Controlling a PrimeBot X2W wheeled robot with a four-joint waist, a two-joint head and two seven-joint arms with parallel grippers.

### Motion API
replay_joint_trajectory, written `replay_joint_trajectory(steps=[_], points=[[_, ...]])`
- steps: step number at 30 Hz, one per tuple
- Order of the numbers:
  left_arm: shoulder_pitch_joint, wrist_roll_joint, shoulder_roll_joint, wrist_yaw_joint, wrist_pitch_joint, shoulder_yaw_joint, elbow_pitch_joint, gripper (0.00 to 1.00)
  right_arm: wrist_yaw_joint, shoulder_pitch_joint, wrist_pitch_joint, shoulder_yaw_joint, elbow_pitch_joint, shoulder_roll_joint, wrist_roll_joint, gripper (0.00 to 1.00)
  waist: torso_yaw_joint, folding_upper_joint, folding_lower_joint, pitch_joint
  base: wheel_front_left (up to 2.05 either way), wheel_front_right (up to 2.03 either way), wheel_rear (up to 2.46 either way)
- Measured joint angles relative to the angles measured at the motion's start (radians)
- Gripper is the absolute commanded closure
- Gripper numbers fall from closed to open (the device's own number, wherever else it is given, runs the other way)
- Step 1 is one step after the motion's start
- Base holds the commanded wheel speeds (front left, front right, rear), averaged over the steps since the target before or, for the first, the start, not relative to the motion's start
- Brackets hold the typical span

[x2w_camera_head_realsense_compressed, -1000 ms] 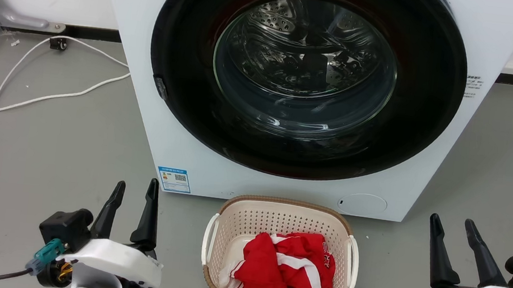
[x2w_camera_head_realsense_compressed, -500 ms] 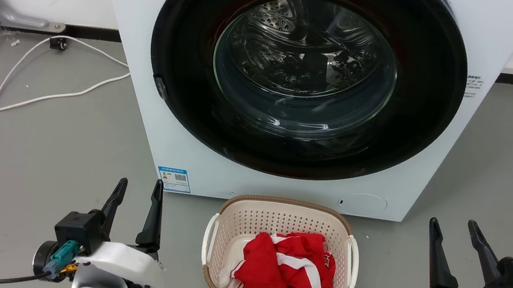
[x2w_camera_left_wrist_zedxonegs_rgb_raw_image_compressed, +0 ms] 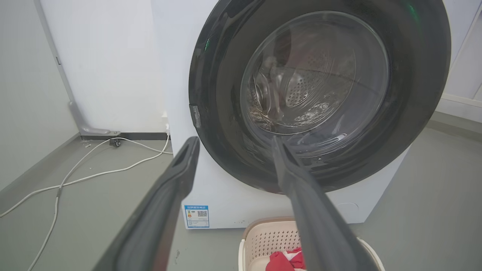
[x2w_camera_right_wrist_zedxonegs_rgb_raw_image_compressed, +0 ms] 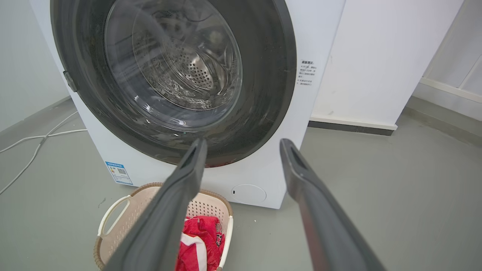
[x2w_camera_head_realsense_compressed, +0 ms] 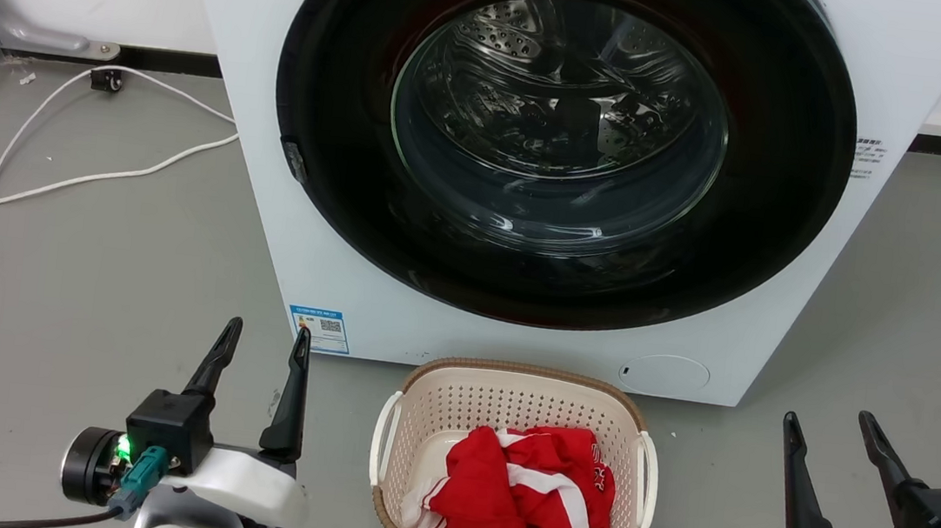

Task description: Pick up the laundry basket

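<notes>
The laundry basket (x2w_camera_head_realsense_compressed: 508,408) is cream perforated plastic with a brown rim and white side handles. It stands on the grey floor just in front of the washing machine, with red and white clothing (x2w_camera_head_realsense_compressed: 521,492) inside. Its corner also shows in the left wrist view, laundry basket (x2w_camera_left_wrist_zedxonegs_rgb_raw_image_compressed: 263,237), and in the right wrist view, laundry basket (x2w_camera_right_wrist_zedxonegs_rgb_raw_image_compressed: 120,222). My left gripper (x2w_camera_head_realsense_compressed: 267,339) is open to the basket's left, clear of the handle. My right gripper (x2w_camera_head_realsense_compressed: 830,420) is open to its right, also apart from it. Both grippers hold nothing.
The white washing machine (x2w_camera_head_realsense_compressed: 268,190) with its shut round glass door (x2w_camera_head_realsense_compressed: 559,125) rises directly behind the basket. White cables (x2w_camera_head_realsense_compressed: 50,185) trail over the floor at the left, running to the wall. Grey floor lies on both sides of the basket.
Both wrists have rotated and shifted slightly. The left gripper's fingers moved a little right, toward the basket, and the right gripper stayed at the same height. The basket has not moved.
</notes>
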Motion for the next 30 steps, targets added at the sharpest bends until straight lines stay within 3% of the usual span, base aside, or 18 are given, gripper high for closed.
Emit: replay_joint_trajectory(steps=[19,30], points=[[-0.001,0.102,-0.002,0.003,-0.032,-0.006,-0.008,0.00,0.000,0.006,-0.023,-0.011,-0.019,0.000,-0.096,0.00,0.006,0.0000,0.0000,0.003,0.00,0.00,0.00],[-0.011,0.100,-0.005,0.003,-0.034,0.002,-0.001,0.00,0.000,-0.002,-0.040,-0.021,0.012,0.001,-0.073,0.00,0.002,0.0000,0.0000,0.024,0.00,0.00,0.00]])
